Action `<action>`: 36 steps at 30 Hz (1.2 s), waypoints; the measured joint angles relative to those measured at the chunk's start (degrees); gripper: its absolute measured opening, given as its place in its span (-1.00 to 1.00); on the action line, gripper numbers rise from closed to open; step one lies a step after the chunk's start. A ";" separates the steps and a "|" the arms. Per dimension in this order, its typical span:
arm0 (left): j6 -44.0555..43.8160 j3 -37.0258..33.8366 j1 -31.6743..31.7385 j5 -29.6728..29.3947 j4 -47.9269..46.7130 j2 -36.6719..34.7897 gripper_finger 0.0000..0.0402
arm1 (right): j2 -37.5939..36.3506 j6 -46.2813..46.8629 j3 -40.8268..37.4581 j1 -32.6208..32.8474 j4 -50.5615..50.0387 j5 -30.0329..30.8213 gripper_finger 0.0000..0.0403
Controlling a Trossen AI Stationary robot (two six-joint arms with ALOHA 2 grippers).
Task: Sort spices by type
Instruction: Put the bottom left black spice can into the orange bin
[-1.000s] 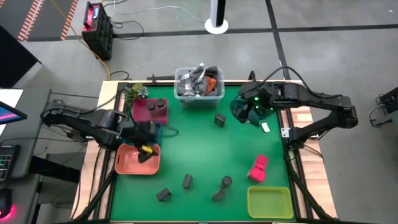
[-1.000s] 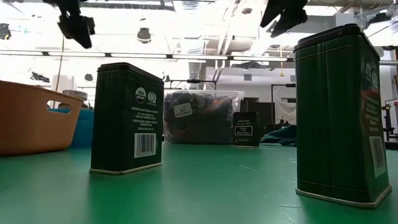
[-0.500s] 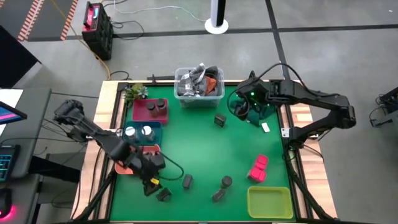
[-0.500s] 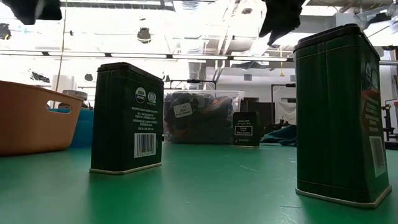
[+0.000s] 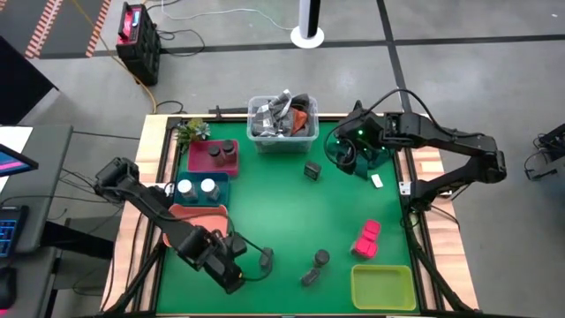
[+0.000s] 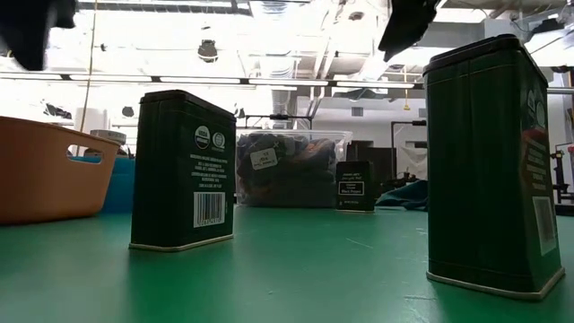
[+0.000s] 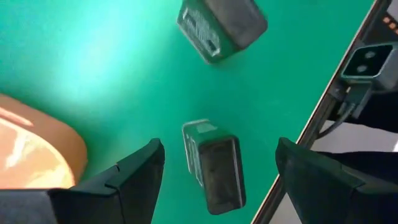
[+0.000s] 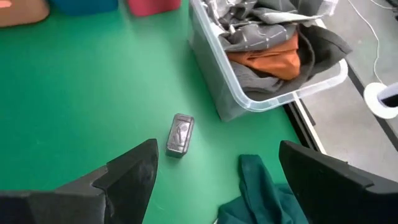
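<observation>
My left gripper [image 5: 228, 267] hangs open above the table's near-left part. In its wrist view the fingers stand on either side of a dark grey boxy tin [image 7: 212, 167] without touching it; a second tin [image 7: 221, 22] stands beyond, also seen from above as tin [image 5: 265, 257]. My right gripper [image 5: 340, 152] hovers open near the far right corner, above a teal cloth [image 8: 261, 193], with another tin [image 8: 180, 135] ahead of it. Two pink blocks [image 5: 366, 238], a dark round jar [image 5: 321, 258] and one more tin [image 5: 309, 277] stand on the mat.
At the left edge, a maroon tray [image 5: 201, 163] holds two dark jars, a blue tray [image 5: 221, 181] holds two white-topped jars, and an orange tray [image 5: 190, 216] sits nearer. A yellow-green tray [image 5: 382, 287] is at the near right. The clear bin [image 5: 282, 140] of clutter stands at the far edge.
My left gripper has swung from above the orange tray toward the table's near edge and now hangs over the near-left tin. My right gripper has stayed nearly in place. No spice has moved.
</observation>
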 joint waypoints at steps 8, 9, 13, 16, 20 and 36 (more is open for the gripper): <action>-4.58 0.00 -2.87 -0.14 -0.59 3.38 0.45 | 0.00 -1.09 0.00 1.90 0.04 -0.45 0.79; -4.59 -0.03 -3.35 -0.56 -1.15 3.43 0.45 | 0.00 -1.15 0.00 2.18 0.05 -0.45 0.79; -3.06 -0.05 -3.76 -2.64 -3.02 3.21 0.45 | 0.00 -1.22 0.00 3.16 0.27 -0.49 0.79; 0.24 -0.34 -4.07 -3.31 -3.40 3.28 0.45 | 0.00 -1.04 0.00 3.78 1.05 -0.49 0.79; 2.84 -0.53 -4.20 -4.86 -3.45 3.31 0.45 | 0.00 -0.54 0.00 4.25 1.36 -0.49 0.79; -2.06 -0.19 -4.28 -3.42 1.58 3.30 0.45 | 0.00 0.05 0.00 3.98 1.85 -0.47 0.79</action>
